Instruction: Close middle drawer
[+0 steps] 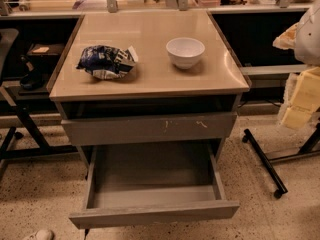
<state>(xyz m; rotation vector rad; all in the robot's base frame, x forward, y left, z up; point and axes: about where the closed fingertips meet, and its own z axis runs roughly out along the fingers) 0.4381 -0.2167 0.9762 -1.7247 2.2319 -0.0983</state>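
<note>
Gripper: pale shape at R edge, upper part of view, partly cut by frame. Off the table, beyond its R side, well apart from all drawer fronts. Touching nothing visible.
Grip state: can't tell, open vs closed not readable.
Yellow shapes: at R edge, part of gripper.
Wheeled leg: black, on floor R of table, caster at near end.
Bowl: white, upright, looks empty; on table top, R of centre, nearest item to gripper.
Chip bag: blue/white, crumpled, lying on table top L of centre; well apart from bowl.
Table: beige top, glossy; drawers stacked under front edge.
Top front: grey, pale scratch marks R of centre; dark gap betw. it and table top.
Middle drawer: below scratched front, pulled far out toward camera. Plain grey front, no handle, nearest bottom of view. Interior fully exposed, grey, no contents seen. Side walls run back under top front.
Third front: hidden under open drawer, can't see.
Floor: speckled tan, around table base.
Rear bench: behind table, cluttered; items too small to ID.
</note>
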